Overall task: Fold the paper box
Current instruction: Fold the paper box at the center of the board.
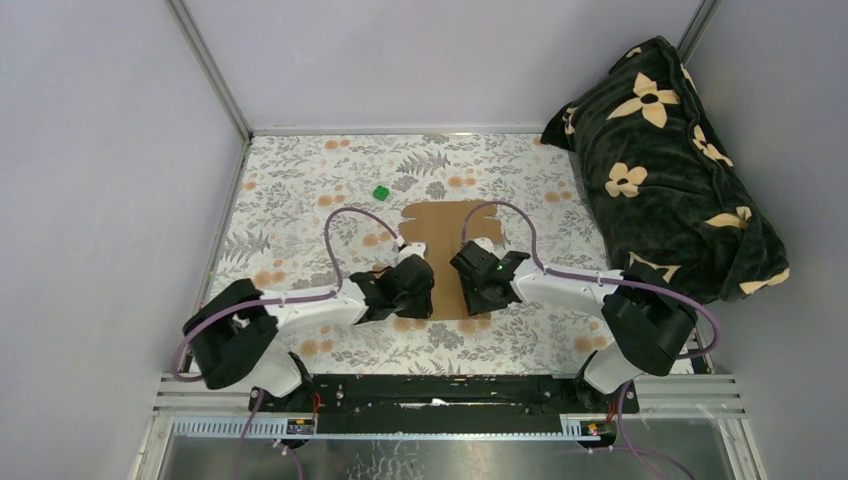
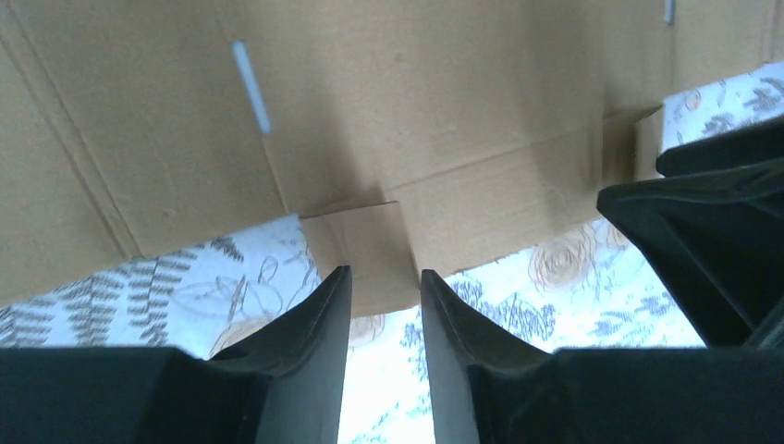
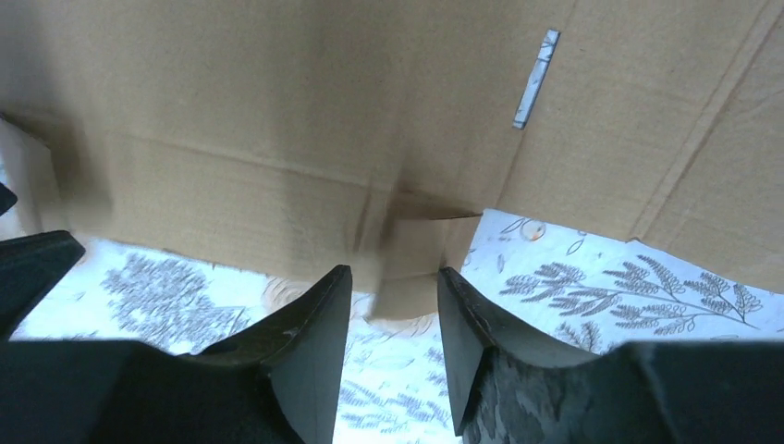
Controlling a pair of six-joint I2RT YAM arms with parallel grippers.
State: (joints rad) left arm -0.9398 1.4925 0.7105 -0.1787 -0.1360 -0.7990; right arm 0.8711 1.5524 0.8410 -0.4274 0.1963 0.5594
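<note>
On the counter [image 1: 300,180], paper box [image 1: 445,222]: likely light, creasable; grasp at edge tabs [image 2: 356,250]; left gripper [image 2: 385,273], right gripper [image 3: 394,270] half-open, empty.

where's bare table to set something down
Free: the far-left table between the left wall and the green cube; the strip between the paper box and the blanket. Crowded: centre, where the left end effector and right end effector sit over it.

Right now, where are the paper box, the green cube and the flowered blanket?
paper box [image 1: 450,215], top external view, bare far part of the flat sheet.
green cube [image 1: 381,192], top external view, its top face.
flowered blanket [image 1: 660,170], top external view, middle of the heap.
</note>
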